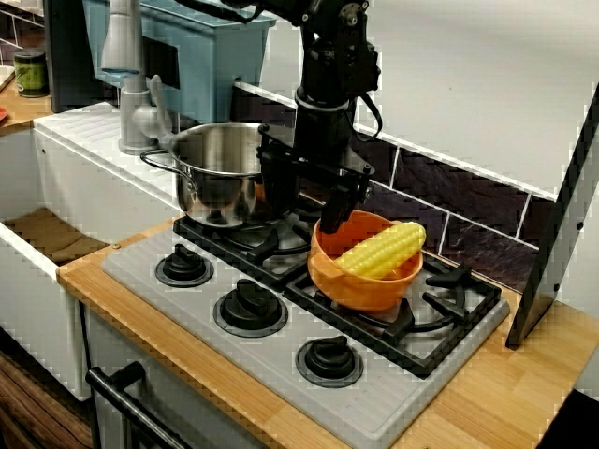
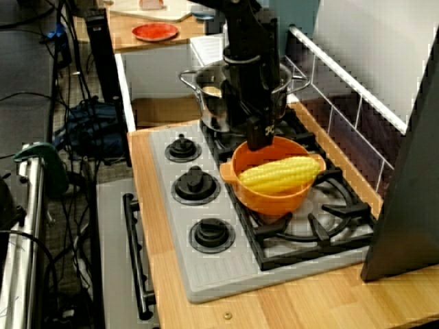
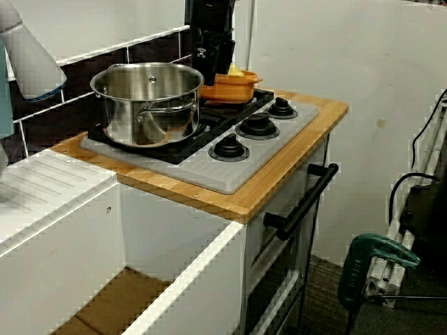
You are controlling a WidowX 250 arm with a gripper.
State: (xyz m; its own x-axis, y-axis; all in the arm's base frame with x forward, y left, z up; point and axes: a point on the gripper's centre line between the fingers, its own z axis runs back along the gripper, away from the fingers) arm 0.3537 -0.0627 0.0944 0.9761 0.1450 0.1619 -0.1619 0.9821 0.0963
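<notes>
In the front view my black gripper (image 1: 307, 206) hangs low over the back of the stove, between a steel pot (image 1: 215, 173) and an orange bowl (image 1: 365, 281). Its jaws stand apart, so it is open and holds nothing. One finger (image 1: 335, 213) is down at the bowl's back-left rim, and whether it touches is unclear. A yellow corn cob (image 1: 382, 251) lies across the bowl. The high side view shows the gripper (image 2: 248, 130) just behind the bowl (image 2: 271, 199) and the corn (image 2: 280, 175). From the sink side, the gripper (image 3: 215, 66) partly hides the bowl (image 3: 227, 89) behind the pot (image 3: 150, 105).
The grey hob (image 1: 168, 309) has three black knobs along its front and black burner grates. It sits in a wooden counter (image 1: 496, 393). A dark panel (image 1: 552, 253) leans at the right end. A white sink and a tap (image 1: 126, 84) lie left of the pot. A red plate (image 2: 154, 31) sits far back.
</notes>
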